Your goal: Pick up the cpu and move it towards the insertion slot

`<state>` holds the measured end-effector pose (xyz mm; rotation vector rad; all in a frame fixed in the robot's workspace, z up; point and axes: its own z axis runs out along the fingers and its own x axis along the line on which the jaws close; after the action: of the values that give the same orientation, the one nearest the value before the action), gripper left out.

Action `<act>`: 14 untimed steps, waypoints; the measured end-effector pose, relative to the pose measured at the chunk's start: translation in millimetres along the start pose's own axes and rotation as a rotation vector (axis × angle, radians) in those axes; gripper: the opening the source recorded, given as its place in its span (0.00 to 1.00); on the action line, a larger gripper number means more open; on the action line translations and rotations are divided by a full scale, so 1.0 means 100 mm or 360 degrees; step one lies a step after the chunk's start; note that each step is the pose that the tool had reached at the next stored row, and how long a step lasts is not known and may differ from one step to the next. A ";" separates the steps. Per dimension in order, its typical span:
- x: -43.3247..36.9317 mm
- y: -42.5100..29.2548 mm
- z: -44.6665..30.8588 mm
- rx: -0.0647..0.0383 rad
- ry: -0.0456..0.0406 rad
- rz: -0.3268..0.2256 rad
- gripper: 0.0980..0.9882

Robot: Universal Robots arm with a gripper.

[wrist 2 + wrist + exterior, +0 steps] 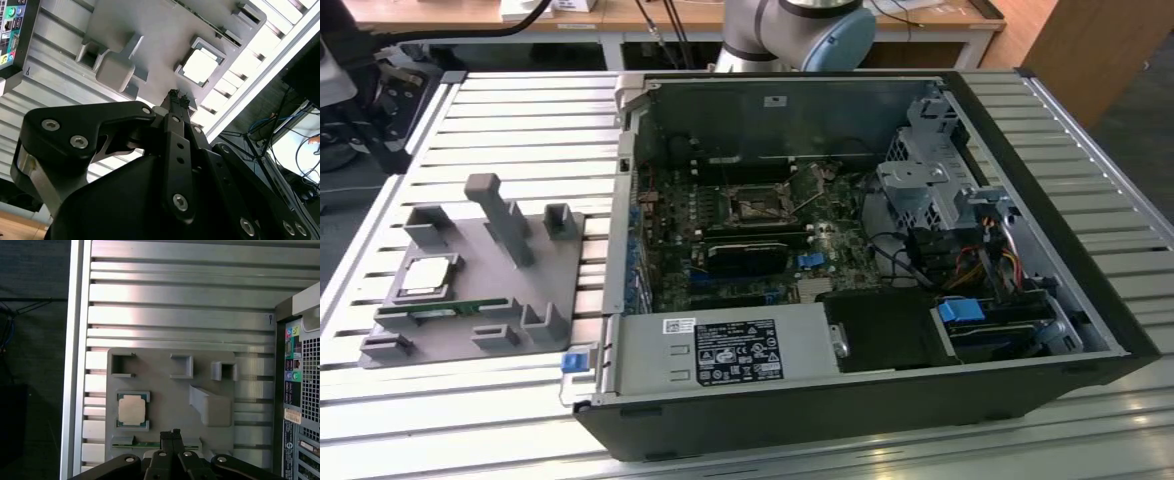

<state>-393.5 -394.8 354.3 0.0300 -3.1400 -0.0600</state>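
Observation:
The cpu (427, 275), a flat silvery square with a pale rim, lies in a recess of the grey fixture (487, 300) at the exterior view's left. Both wrist views look down on the cpu (133, 409) (200, 66). My gripper (172, 432) (178, 95) hangs well above the fixture with its thin fingertips pressed together and nothing between them, off to one side of the chip. The insertion slot (755, 207), a dark square socket with a metal frame, sits on the motherboard inside the open computer case.
The open computer case (1087, 300) fills the middle and right of the slatted aluminium table (520, 100). A tall post (500, 215) rises from the fixture, and a green memory stick (447, 312) lies near the cpu. The arm's base (801, 30) stands behind the case.

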 end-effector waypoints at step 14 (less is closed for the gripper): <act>0.045 0.000 0.010 0.0000 0.0000 0.0000 0.01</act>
<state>-398.0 -394.9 353.3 0.0300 -3.1400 -0.0600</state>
